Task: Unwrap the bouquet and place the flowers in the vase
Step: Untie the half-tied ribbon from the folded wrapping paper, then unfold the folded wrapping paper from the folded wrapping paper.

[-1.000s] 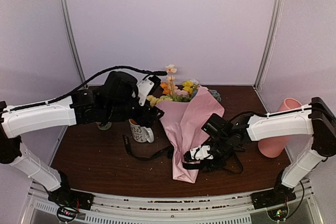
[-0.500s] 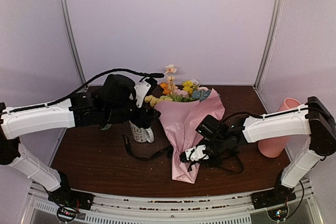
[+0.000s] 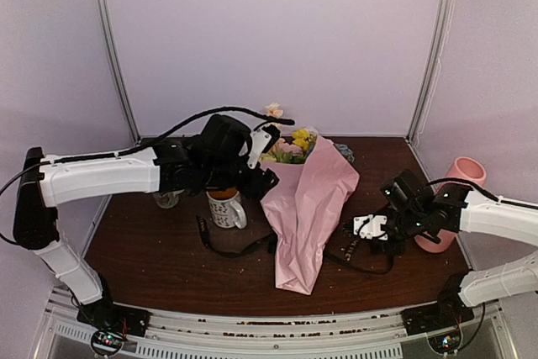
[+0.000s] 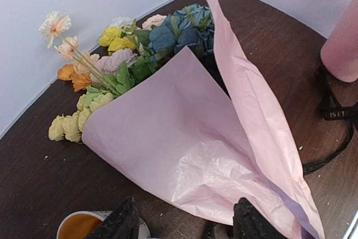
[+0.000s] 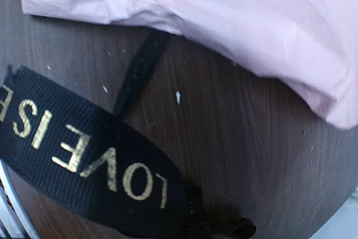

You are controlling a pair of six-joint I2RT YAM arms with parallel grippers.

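While its end effector pinches ribbon, right arm pulls outward.

Item, lighting: even, soft, from overhead; I note only faint shadow under the bouquet. Item, right wrist feed: ribbon lettering slightly soft, paper washed out toward 12 o'clock. Item, overhead feed: edges bow.

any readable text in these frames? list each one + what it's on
"LOVE IS E": gold letters on the black ribbon, right wrist view, upside down there, cut off at the frame edge.
"ISE": the same ribbon again, left wrist view, small, with the letters after it unclear.
Dark pattern on the white mug: too small to read.
Nothing else legible.
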